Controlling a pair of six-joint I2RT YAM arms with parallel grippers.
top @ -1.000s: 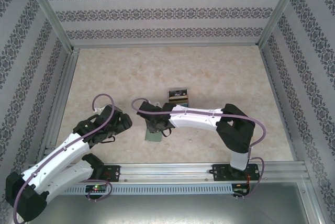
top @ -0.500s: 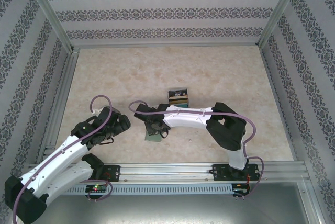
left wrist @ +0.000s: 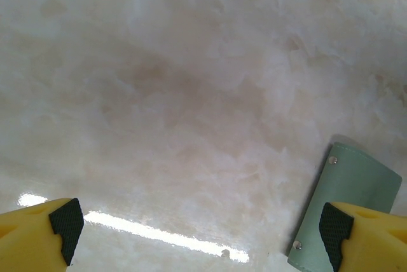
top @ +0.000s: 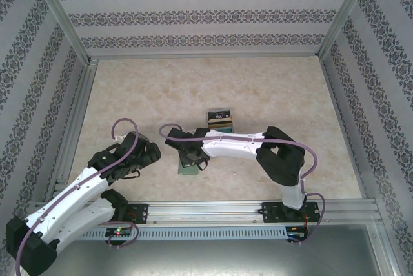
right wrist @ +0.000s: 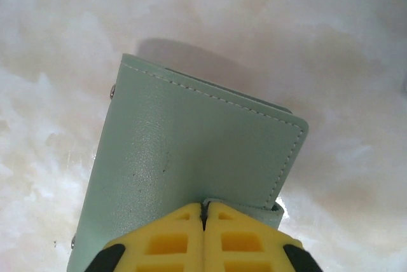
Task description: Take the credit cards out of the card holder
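Observation:
The card holder (right wrist: 191,145), pale grey-green with stitched edges, lies on the table near the front centre (top: 188,169). My right gripper (right wrist: 204,207) is shut at its strap, yellow fingers pressed together from above (top: 192,157). Two credit cards (top: 219,118), one black and one tan-gold, lie stacked on the table behind the holder. My left gripper (left wrist: 200,227) stands open and holds nothing, low over the table just left of the holder (top: 150,155). A corner of the holder (left wrist: 356,186) sits by its right fingertip.
The marble-patterned tabletop (top: 271,89) is enclosed by patterned walls and aluminium rails (top: 245,210) along the front edge. Free room lies behind and to the right of the box.
My right gripper's jaws have gone from partly apart to shut, and that arm has drawn its elbow in to the left. The left arm has barely shifted.

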